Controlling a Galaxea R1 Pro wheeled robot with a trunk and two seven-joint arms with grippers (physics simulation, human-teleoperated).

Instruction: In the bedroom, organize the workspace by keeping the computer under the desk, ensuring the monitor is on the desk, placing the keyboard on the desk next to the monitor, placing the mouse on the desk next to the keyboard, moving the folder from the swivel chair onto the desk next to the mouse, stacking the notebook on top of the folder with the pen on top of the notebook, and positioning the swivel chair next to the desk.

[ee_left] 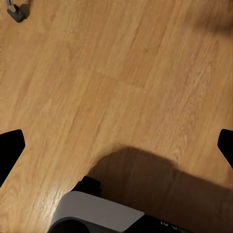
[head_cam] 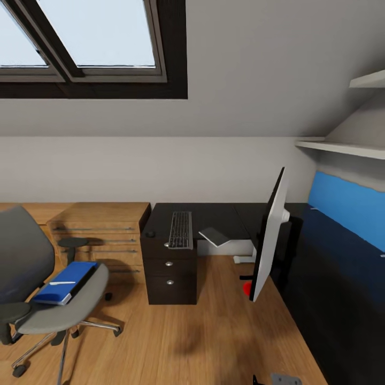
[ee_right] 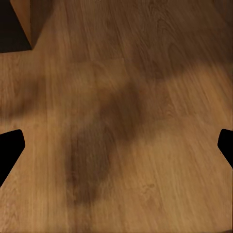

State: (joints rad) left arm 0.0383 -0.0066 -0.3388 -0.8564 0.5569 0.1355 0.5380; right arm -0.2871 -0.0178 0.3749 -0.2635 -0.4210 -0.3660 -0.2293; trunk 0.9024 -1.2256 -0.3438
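The swivel chair [head_cam: 51,299] stands at the left on the wooden floor, and the blue folder [head_cam: 67,282] lies flat on its grey seat. On the black desk [head_cam: 224,214] the keyboard [head_cam: 181,230] lies lengthwise, with a small dark mouse [head_cam: 151,233] to its left. The monitor [head_cam: 270,235] stands edge-on at the desk's right arm, its white back facing right. A flat grey thing [head_cam: 216,236] overhangs the desk's edge. My left gripper [ee_left: 116,145] and right gripper [ee_right: 116,145] are both open over bare floor, holding nothing.
A low oak drawer unit [head_cam: 101,235] sits between chair and desk. Black drawers [head_cam: 170,278] fill the desk's left end. A red object [head_cam: 247,289] lies on the floor below the monitor. White shelves [head_cam: 347,147] hang at the right. A chair caster [ee_left: 17,12] shows nearby.
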